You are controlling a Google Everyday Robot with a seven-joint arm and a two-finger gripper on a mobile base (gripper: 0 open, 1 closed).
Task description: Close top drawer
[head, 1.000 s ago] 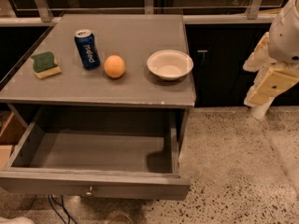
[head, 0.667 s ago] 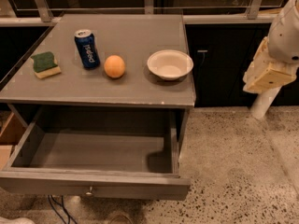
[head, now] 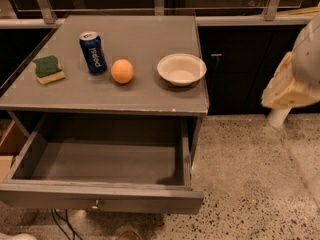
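Drawer status: the top drawer (head: pixel 140 199) is pulled way out from under the front edge of the worktop (head: pixel 145 39), empty inside, with its grey front and little knob (head: pixel 95 203) facing the camera. The gripper (head: pixel 287 86) is nowhere near it. It hangs out past the right edge of the worktop, roughly level with the front right corner, over the speckled floor (head: pixel 250 184). Its jaws are closed.

My take on doing this well: the arm has to swing round in front of the drawer first, then put flat contact on the front panel near the middle, close to the knob. No need to grab anything, a push does it. An off-centre push, say at the right end, could rack the drawer in its runners and jam it. Keep the push straight back toward the far edge and steady until the front sits flush.

Up top, the sponge (head: pixel 48 69) sits near the left edge, then the can (head: pixel 93 52), orange (head: pixel 122 71) and bowl (head: pixel 181 69) run across toward the right edge, so I'd go easy at the end to avoid rolling the orange
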